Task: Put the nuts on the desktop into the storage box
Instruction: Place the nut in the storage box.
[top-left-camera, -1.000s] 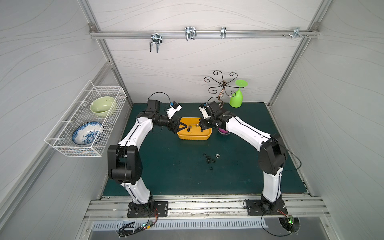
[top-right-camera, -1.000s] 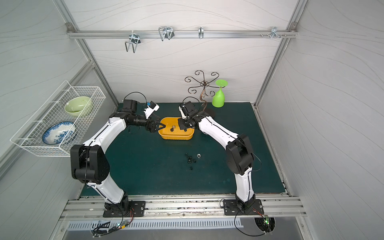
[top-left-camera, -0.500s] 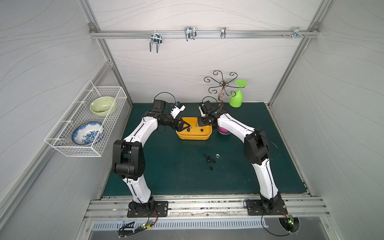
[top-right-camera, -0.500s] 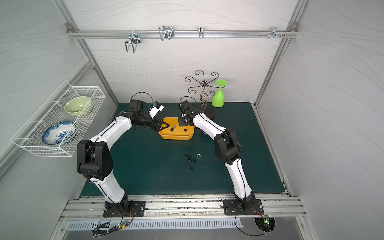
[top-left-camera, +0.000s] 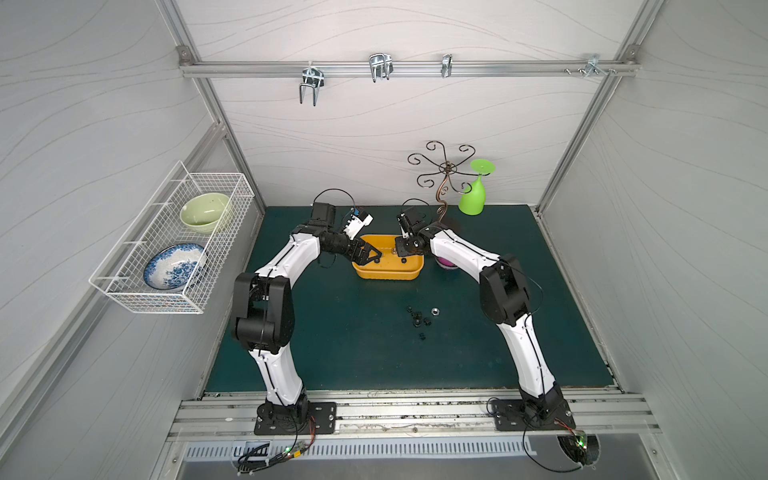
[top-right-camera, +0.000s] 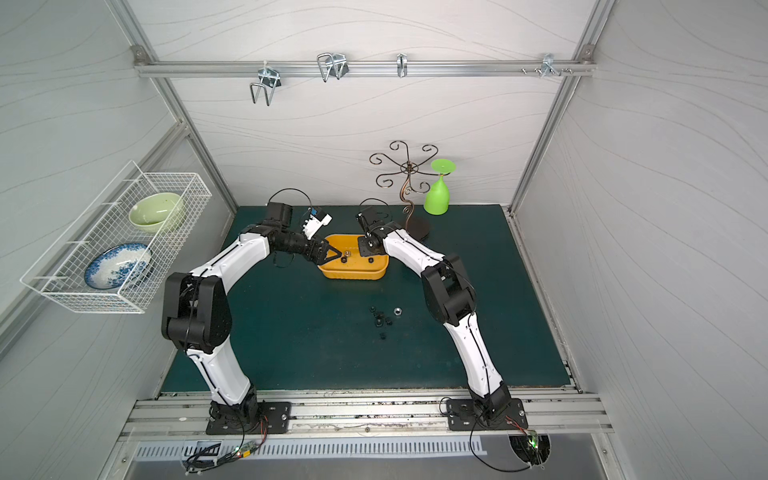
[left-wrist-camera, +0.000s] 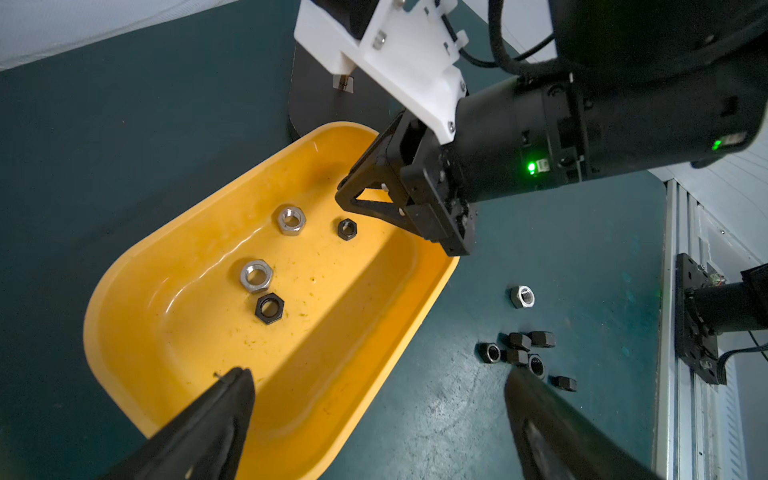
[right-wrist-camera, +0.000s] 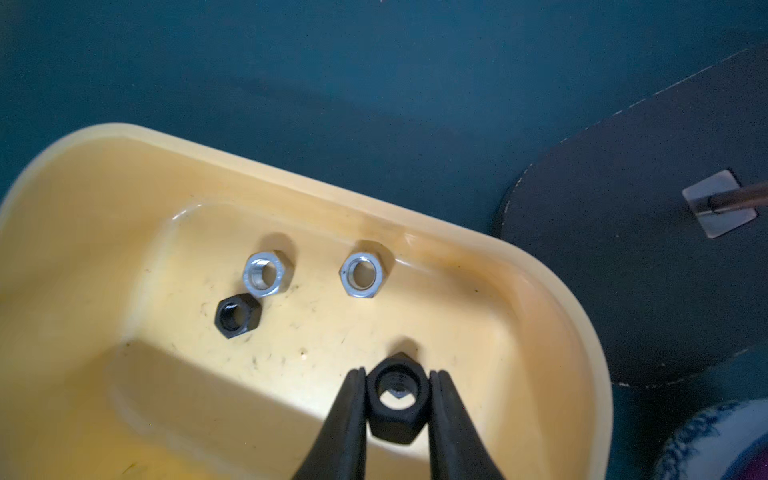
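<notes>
Teal desktop (top-left-camera: 374, 353): right jaws pinch black nut (right-wrist-camera: 397, 401) over storage box (right-wrist-camera: 83, 199); left jaws gape.

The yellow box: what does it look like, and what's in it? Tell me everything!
The storage box is a shallow yellow-orange tub, plastic-looking, with rounded corners, a rolled rim and a scuffed floor. It sits on the green desktop. Two silver nuts and one loose black nut lie inside; the right end effector pinches a second black nut there.
</notes>
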